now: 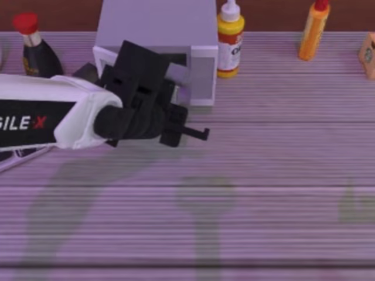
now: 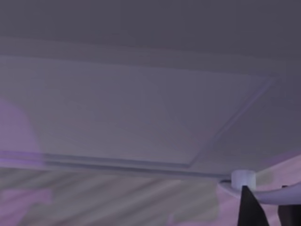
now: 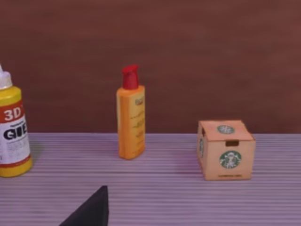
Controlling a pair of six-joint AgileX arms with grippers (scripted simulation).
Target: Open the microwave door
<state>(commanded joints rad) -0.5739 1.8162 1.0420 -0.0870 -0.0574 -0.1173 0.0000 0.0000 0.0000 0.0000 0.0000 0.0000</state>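
Now left hand (image 1: 202,133) (raised) before microwave door (image 1: 146,65)

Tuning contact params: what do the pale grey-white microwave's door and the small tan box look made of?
Microwave door: white frame looks like smooth matte plastic, greyish translucent window perhaps glass or acrylic. Small tan box: likely matte cardboard, with flat faces, a cut slot and printed green logos.

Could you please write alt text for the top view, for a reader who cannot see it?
The left arm's gripper reaches in at the front of the microwave, against the microwave door. A dark red-capped bottle stands left of the microwave, a yellow glue bottle and an orange bottle right.
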